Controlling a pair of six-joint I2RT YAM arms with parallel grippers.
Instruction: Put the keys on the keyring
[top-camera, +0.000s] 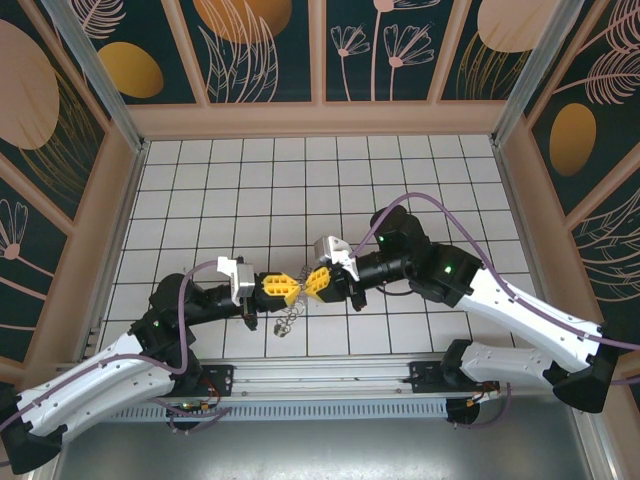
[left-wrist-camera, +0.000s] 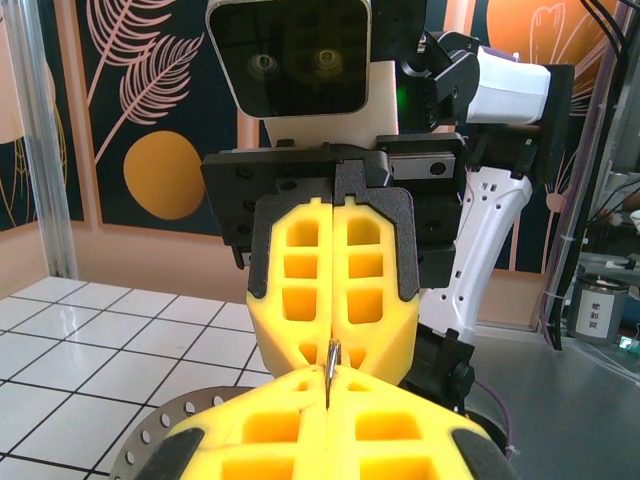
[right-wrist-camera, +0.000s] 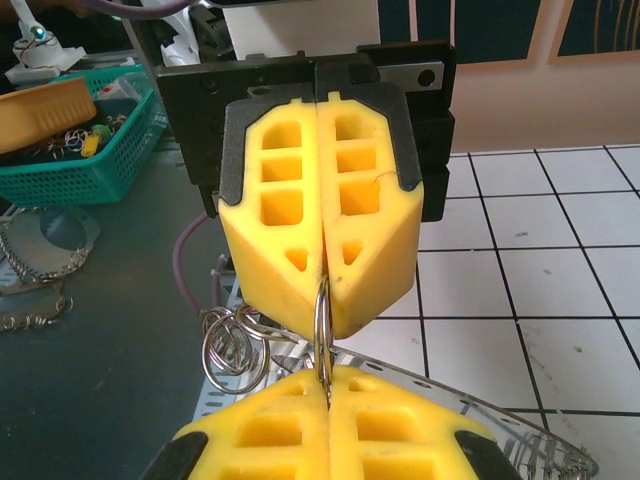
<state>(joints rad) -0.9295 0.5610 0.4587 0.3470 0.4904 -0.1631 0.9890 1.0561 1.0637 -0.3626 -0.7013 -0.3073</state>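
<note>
My two grippers meet tip to tip above the near middle of the tiled floor. A thin silver keyring (right-wrist-camera: 322, 318) stands on edge between them. My left gripper (top-camera: 291, 288) is shut on one side of it and my right gripper (top-camera: 311, 283) is shut on the other. In the left wrist view the keyring (left-wrist-camera: 332, 362) shows as a narrow metal sliver at the closed seam of my yellow fingers (left-wrist-camera: 270, 425). A bunch of linked wire rings (right-wrist-camera: 228, 345) (top-camera: 285, 322) hangs off it, dangling below the grippers. The keys are hidden.
A green basket (right-wrist-camera: 85, 150) of small clutter and loose chains (right-wrist-camera: 35, 270) lie on the dark bench beyond the floor. A metal rail (top-camera: 330, 385) runs along the near edge. Patterned walls (top-camera: 320, 50) close in the white tiles (top-camera: 300, 180).
</note>
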